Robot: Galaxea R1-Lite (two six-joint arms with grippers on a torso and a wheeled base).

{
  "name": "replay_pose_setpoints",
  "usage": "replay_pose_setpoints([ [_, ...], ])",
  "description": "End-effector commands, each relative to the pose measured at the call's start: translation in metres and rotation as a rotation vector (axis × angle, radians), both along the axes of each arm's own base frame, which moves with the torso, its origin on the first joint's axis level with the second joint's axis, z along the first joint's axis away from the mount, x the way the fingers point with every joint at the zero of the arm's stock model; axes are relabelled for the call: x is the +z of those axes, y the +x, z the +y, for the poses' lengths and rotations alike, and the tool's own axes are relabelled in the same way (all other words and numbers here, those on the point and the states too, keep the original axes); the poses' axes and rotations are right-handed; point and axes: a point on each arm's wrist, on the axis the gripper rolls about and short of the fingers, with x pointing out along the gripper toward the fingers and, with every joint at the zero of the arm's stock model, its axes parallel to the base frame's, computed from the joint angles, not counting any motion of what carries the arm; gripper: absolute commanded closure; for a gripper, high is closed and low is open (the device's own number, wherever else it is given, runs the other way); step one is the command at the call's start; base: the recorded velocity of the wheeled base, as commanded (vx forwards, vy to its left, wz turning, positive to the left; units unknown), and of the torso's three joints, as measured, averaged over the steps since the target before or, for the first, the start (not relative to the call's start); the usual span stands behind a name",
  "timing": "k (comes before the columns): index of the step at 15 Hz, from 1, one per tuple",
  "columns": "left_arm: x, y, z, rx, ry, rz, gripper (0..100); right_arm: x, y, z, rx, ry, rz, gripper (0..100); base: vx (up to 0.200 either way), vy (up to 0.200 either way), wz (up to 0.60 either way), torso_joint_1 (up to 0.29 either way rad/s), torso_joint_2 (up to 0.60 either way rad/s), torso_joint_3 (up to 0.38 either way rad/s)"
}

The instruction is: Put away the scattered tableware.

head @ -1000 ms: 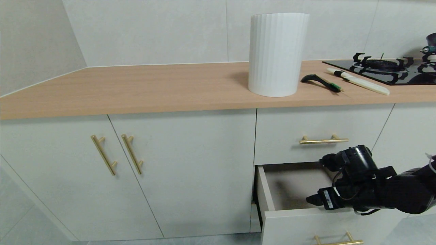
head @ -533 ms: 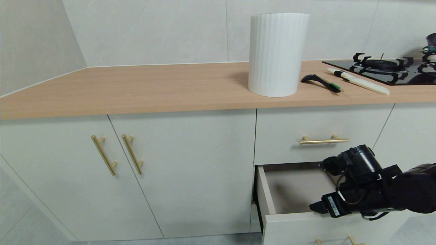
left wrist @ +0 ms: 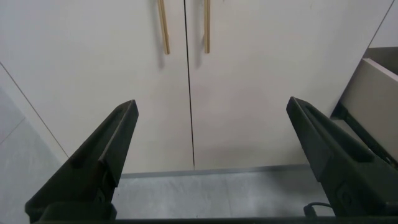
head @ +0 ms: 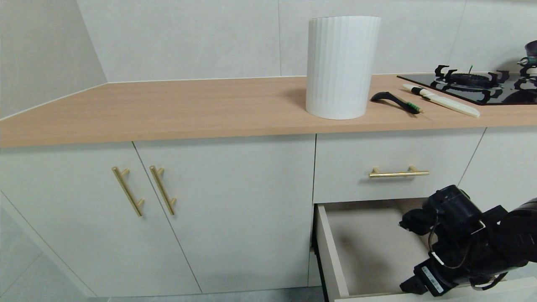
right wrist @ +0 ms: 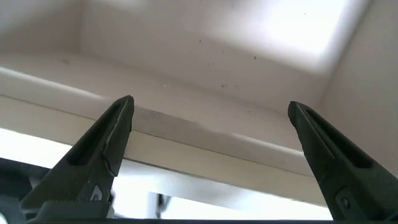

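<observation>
Kitchen countertop (head: 168, 109), open drawer (head: 369, 247), right gripper (right wrist: 209, 106)

White ribbed canister (head: 342, 67) on countertop (head: 168, 109); hob (head: 470, 86) beyond.

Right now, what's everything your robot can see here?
Countertop: one, wood-brown, above the cabinets.
Canister: one, white ribbed, on the countertop.
Black utensil: one, green-tipped, right of the canister.
Cream utensil: one, between black utensil and hob.
Hob: one, black, countertop's far right.
Cabinet doors: two, pale, gold handles, below countertop.
Upper drawer: one, pale, shut.
Lower drawer: one, pale, pulled open.
Left fingers: two, black, spread, facing cabinet doors.
Right fingers: two, black, spread, at lower drawer's front.
</observation>
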Motion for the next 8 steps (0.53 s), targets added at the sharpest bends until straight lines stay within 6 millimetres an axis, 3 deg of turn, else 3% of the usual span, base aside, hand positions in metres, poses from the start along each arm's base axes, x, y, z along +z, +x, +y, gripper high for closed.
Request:
replay_pose_setpoints([
  [1, 0.000, 0.000, 0.000, 0.002, 0.000, 0.001, 0, 0.005, -0.008, 0.001, 0.024, -0.010, 0.016, 0, 0.000, 0.000, 0.00, 0.000, 0.00, 0.000],
  [8, 0.000, 0.000, 0.000, 0.000, 0.000, 0.001, 0, 0.011, -0.035, 0.008, 0.149, -0.078, 0.133, 0, 0.000, 0.000, 0.00, 0.000, 0.00, 0.000],
])
